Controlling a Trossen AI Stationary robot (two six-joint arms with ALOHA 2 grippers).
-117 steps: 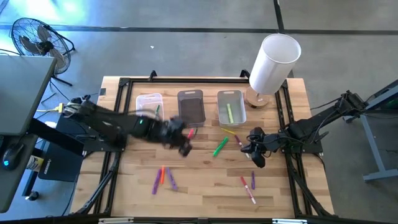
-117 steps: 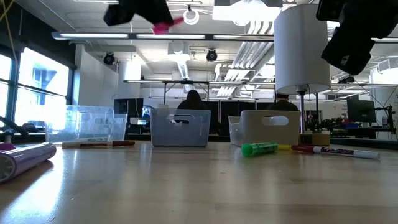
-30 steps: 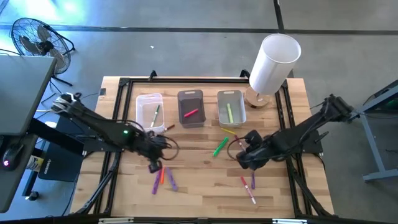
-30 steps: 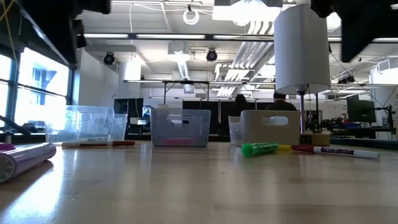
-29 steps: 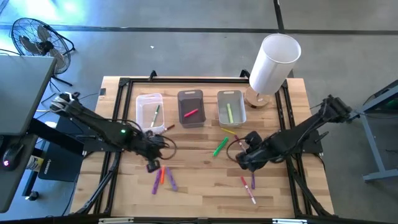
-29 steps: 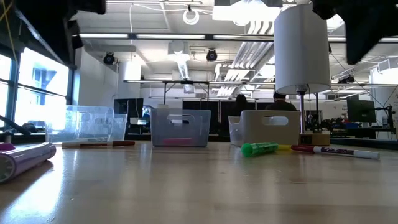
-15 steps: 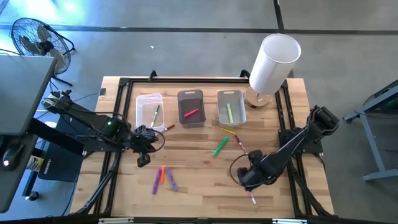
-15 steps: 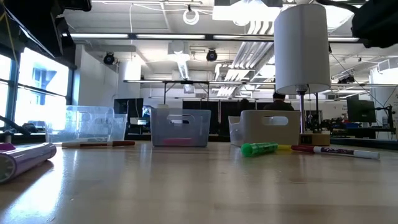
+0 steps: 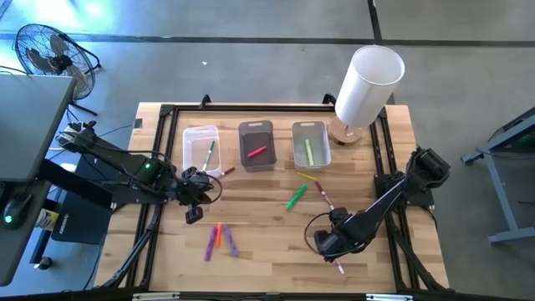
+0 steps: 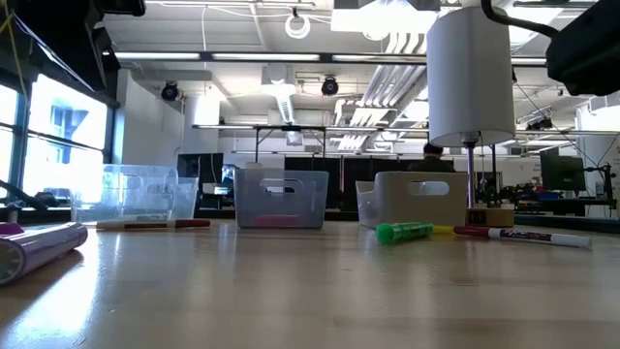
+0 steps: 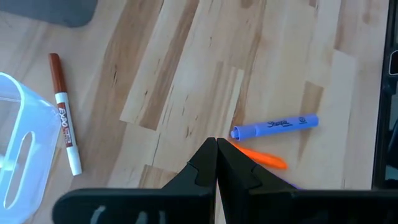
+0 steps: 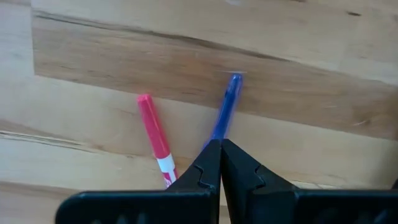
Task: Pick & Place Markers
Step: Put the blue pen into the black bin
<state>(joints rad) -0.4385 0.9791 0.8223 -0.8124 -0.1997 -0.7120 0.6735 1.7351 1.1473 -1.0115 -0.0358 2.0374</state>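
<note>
Markers lie scattered on the wooden table. A purple (image 9: 210,243), an orange (image 9: 218,235) and another purple marker (image 9: 230,242) lie near my left gripper (image 9: 194,216), which is shut above the wood, touching nothing. In the left wrist view its fingers (image 11: 216,149) point near the purple marker (image 11: 277,126) and the orange marker (image 11: 261,158). My right gripper (image 9: 328,245) is shut over a red marker (image 12: 152,134) and a purple one (image 12: 225,109); no contact shows. A green marker (image 9: 296,197) lies mid-table.
Three bins stand in a row at the far side: a clear one (image 9: 201,146) holding a green marker, a dark grey one (image 9: 257,144) holding a pink marker, a light one (image 9: 310,142) holding a yellow-green marker. A white cylinder (image 9: 368,84) stands far right. A brown marker (image 11: 64,121) lies beside the clear bin.
My right gripper has travelled toward the table's near edge, from beside the green marker to over the red and purple markers. My left gripper has drawn back toward the table's left edge, closer to the purple and orange markers. The pink marker has moved from my left gripper into the dark grey bin.
</note>
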